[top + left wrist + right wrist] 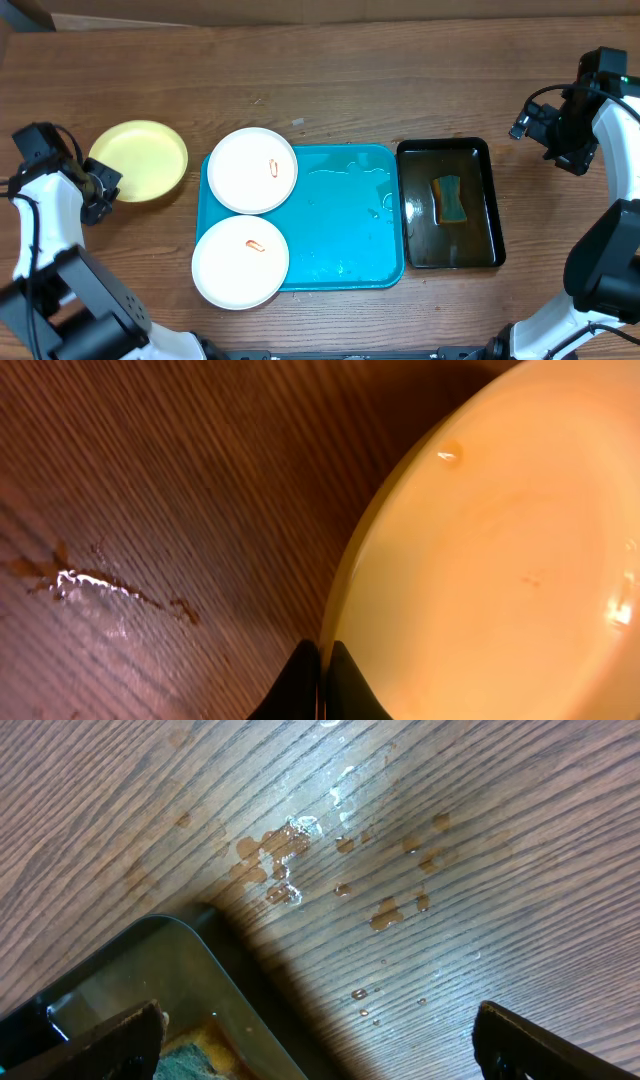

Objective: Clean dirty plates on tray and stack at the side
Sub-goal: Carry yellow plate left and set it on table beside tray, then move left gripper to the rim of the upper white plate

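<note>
The pale yellow-green plate (pixel 140 160) is held above the wood left of the turquoise tray (pixel 350 215). My left gripper (pixel 103 187) is shut on its left rim; the left wrist view shows the two black fingers (pixel 322 670) pinching the plate's edge (pixel 480 570). Two white plates rest on the tray's left side, one at the back (pixel 252 170) and one at the front (pixel 240 262), each with a small orange-red smear. My right gripper (pixel 315 1035) is open and empty above the table at the far right (pixel 560 135).
A narrow black tray (pixel 490 200) holding water and a sponge (pixel 449 199) stands right of the turquoise tray; its corner shows in the right wrist view (pixel 170 970). Water drops (pixel 290 855) lie on the wood there. Water also pools on the turquoise tray.
</note>
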Robot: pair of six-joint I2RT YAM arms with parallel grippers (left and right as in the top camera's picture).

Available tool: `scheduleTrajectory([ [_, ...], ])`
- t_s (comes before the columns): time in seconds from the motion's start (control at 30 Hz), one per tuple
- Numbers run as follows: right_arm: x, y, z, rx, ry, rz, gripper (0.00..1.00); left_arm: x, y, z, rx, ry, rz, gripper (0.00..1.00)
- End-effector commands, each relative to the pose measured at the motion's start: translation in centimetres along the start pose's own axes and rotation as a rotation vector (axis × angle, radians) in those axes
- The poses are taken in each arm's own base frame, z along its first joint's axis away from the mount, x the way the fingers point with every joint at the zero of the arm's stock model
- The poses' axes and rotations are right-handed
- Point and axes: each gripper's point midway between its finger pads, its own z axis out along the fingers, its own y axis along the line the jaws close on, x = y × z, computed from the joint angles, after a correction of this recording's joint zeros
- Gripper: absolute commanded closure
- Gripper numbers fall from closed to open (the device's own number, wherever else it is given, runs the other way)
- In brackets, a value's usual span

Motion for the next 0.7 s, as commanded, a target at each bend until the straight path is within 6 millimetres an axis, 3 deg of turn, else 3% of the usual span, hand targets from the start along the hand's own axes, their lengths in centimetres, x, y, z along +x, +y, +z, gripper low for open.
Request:
scheduleTrajectory([
  [0.0, -0.2, -0.1, -0.7, 0.002, -0.025, -0.001, 0.0, 0.6, 0.2, 1.8, 0.005, 0.043, 0.05, 0.57],
  [0.03, -0.2, -0.1, -0.7, 0.002, -0.025, -0.001, 0.0, 0.9, -0.3, 1.9, 0.037, 0.063, 0.074, 0.33],
  [0.07, -0.2, -0.1, -0.7, 0.002, -0.025, -0.001, 0.0, 1.3, -1.2, 1.8, 0.088, 0.085, 0.097, 0.22],
  [0.1, -0.2, -0.1, -0.7, 0.002, -0.025, -0.001, 0.0, 1.6, -2.0, 1.5, 0.138, 0.102, 0.108, 0.2],
  [0.3, -0.2, -0.1, -0.7, 0.002, -0.025, -0.001, 0.0, 3.3, -8.8, -3.8, 0.439, 0.122, 0.303, 0.27],
  [0.43, -0.2, -0.1, -0.7, 0.002, -0.025, -0.001, 0.0, 5.7, -12.3, -6.4, 0.475, 0.074, 0.471, 0.32],
  [0.53, -0.2, -0.1, -0.7, 0.002, -0.025, -0.001, 0.0, 8.0, -13.9, -6.2, 0.412, 0.058, 0.571, 0.36],
  [0.67, -0.2, -0.1, -0.7, 0.002, -0.025, -0.001, 0.0, 10.6, -14.9, -4.2, 0.26, 0.035, 0.698, 0.37],
])
